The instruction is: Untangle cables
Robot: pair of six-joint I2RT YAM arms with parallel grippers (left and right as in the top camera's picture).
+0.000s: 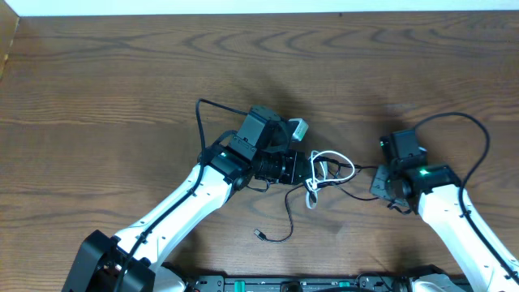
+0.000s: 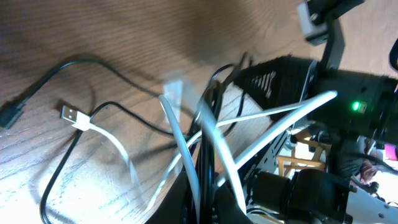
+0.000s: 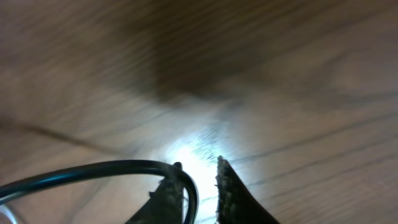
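Observation:
A thin white cable [image 1: 334, 161] and a thin black cable [image 1: 285, 219] lie tangled at the table's centre. My left gripper [image 1: 312, 169] is shut on both; in the left wrist view the white strands [image 2: 273, 118] and a black strand [image 2: 68, 62] run into its jaws [image 2: 205, 205]. The white plug [image 2: 69, 114] and the black plug [image 2: 9, 115] rest on the wood; the black plug also shows in the overhead view [image 1: 260, 234]. My right gripper [image 1: 378, 180] is to the right of the tangle. The black cable [image 3: 93, 169] arcs in between its nearly closed fingers [image 3: 200, 171].
The wooden table [image 1: 122, 73] stretches wide to the left and back, with its far edge along the top. Thick black arm cords [image 1: 199, 122] [image 1: 478, 130] loop by the left arm and the right arm. A dark rail [image 1: 308, 284] lines the near edge.

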